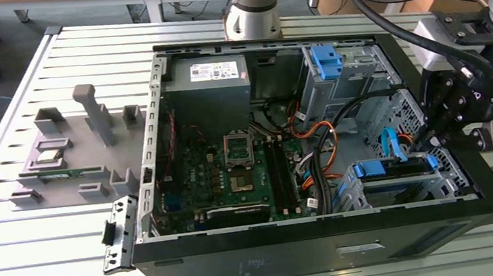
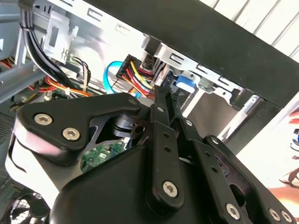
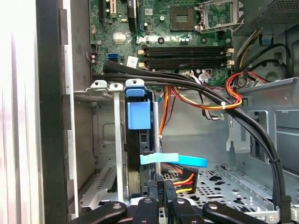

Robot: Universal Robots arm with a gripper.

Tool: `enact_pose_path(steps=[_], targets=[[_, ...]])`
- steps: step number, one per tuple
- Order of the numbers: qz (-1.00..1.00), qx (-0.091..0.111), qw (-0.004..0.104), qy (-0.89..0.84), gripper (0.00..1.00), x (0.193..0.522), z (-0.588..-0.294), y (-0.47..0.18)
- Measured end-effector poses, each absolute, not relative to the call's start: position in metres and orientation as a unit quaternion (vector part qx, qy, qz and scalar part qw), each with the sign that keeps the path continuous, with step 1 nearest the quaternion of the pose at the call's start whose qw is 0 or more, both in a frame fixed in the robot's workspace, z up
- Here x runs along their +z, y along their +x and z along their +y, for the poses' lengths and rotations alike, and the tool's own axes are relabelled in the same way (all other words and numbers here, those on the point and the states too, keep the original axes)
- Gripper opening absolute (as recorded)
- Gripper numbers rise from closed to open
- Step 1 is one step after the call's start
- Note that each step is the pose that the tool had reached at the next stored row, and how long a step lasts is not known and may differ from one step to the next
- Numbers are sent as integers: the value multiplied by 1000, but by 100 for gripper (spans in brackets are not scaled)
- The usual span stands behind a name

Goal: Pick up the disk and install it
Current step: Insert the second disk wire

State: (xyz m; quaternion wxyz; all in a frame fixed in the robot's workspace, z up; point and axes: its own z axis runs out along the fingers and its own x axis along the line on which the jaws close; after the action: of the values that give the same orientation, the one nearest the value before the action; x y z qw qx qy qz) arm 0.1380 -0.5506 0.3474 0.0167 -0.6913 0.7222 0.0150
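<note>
The matte black gripper point(image 3: 161, 196), fingers pinched nearly together, touches the blue-bracketed disk point(image 3: 139, 140) seated in its steel bay.

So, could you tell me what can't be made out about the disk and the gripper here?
- The disk: its label and metal face, since it stands edge-on in the drive cage in the first wrist view.
- How far it is seated: the gripper blocks this with its own body in the second wrist view.
</note>
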Motion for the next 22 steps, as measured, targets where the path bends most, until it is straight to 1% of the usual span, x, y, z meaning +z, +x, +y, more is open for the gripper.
enact_pose_path(steps=[22], targets=[[696, 7, 27, -717, 18, 341, -561, 128]])
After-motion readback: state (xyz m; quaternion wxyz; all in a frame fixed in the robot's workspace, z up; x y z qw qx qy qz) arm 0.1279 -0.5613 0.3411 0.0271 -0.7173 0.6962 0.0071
